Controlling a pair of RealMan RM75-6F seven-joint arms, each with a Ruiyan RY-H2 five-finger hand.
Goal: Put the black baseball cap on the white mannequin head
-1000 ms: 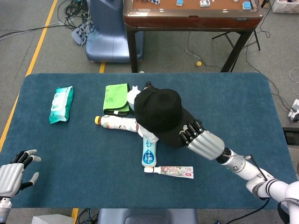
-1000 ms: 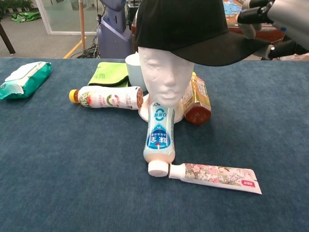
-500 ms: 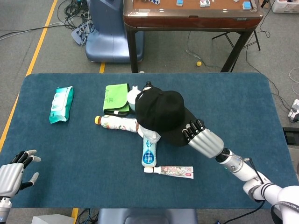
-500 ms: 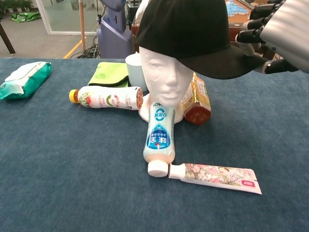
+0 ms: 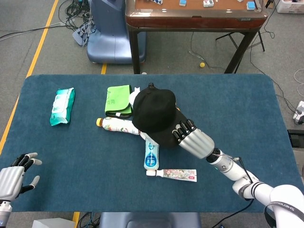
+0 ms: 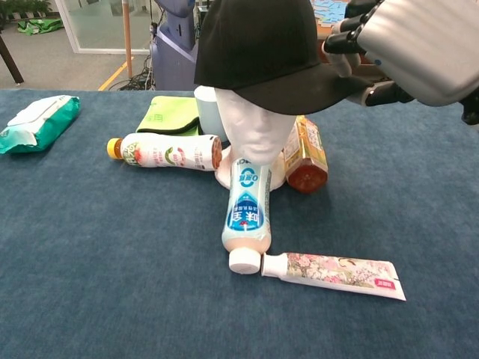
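- The left hand (image 5: 13, 179) sits at the near left corner of the blue table (image 5: 71, 156), fingers spread and holding nothing; only the head view shows it.
- A toothpaste tube (image 6: 333, 274) with a floral print lies flat nearest the front edge, its cap end touching the cap of a bottle.
- That bottle, white with a blue label (image 6: 246, 217), lies on its side pointing toward the camera, its far end against the mannequin's base.
- The right hand (image 6: 408, 46) reaches in from the right and pinches the brim of the black baseball cap (image 6: 258, 45), fingers on top of the brim and a thumb under it.
- The cap is held just over the white mannequin head (image 6: 257, 123), still being lowered, the brim jutting toward the right hand; the cap looks slightly tilted.
- The mannequin head stands upright at the table's middle on a round white base.
- A bottle of amber liquid (image 6: 305, 155) lies just right of the base.
- A drink bottle with a yellow cap (image 6: 165, 150) lies on its side just left of the base.
- A folded green cloth (image 5: 118, 100) lies behind that bottle, beside a pale cup (image 6: 207, 108).
- A teal pack of wet wipes (image 5: 62, 106) lies well apart at the far left.
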